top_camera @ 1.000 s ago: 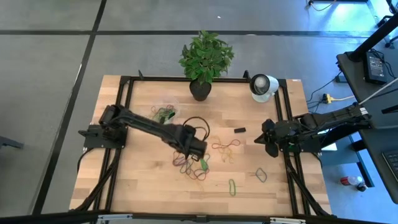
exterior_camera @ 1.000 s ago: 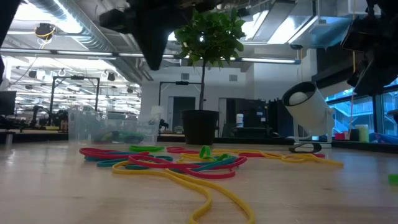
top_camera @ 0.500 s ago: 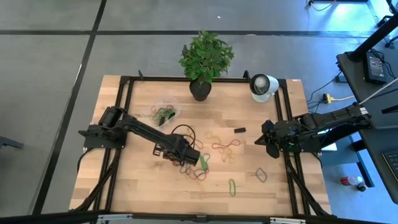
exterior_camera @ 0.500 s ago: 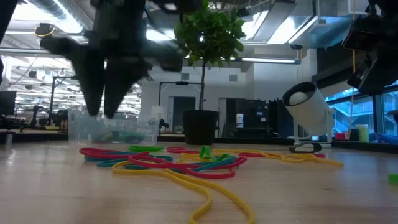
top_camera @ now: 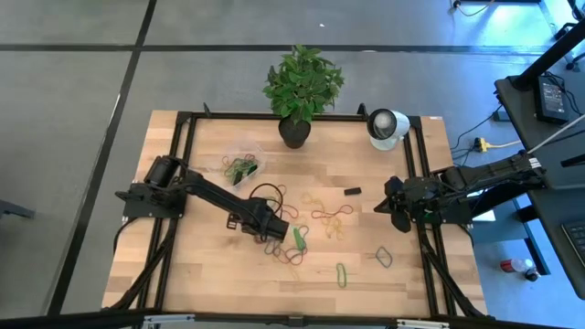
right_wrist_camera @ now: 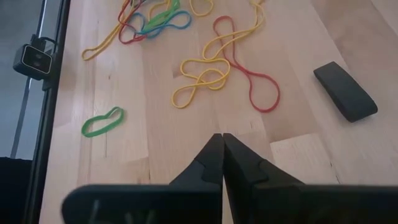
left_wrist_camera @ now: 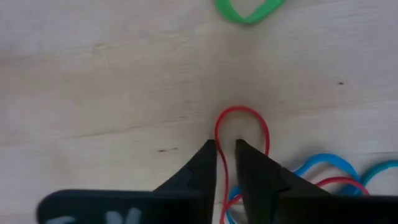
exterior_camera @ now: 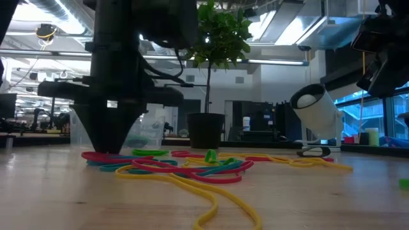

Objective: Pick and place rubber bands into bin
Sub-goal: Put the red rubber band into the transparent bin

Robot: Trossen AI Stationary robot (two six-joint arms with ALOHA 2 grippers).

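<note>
Several rubber bands [top_camera: 291, 245] in red, yellow, green and blue lie tangled at the table's middle, seen low as a flat heap [exterior_camera: 185, 167]. My left gripper [top_camera: 271, 230] points straight down at the heap's left end, its tips [exterior_camera: 112, 151] on the wood, closing on a red rubber band [left_wrist_camera: 243, 124]. The bin [top_camera: 243, 166], a clear bowl holding green bands, stands left of the plant, beyond the gripper [exterior_camera: 144, 133]. My right gripper [top_camera: 395, 206] waits shut at the right edge, above the table [right_wrist_camera: 222, 140]. My left gripper has one strand of the red band [left_wrist_camera: 218, 144] between its two fingertips, right where the loop's rounded end begins. The fingers come from above, pointing down, with their tips at the table. The band lies flat on the wood, its loop end sticking out past the tips.
A black plant pot [top_camera: 294, 133] and a white round camera-like object [top_camera: 386, 126] stand at the far edge. A small black block [top_camera: 352, 192] lies right of centre. Single green [top_camera: 341, 273] and purple [top_camera: 384, 258] bands lie nearer the front, with bare wood around them.
My left gripper has come down from well above the heap to the table top, drifting a little toward the left edge and rolling about its own axis. Its fingers were shut higher up and have since opened to a narrow gap around the red band.
</note>
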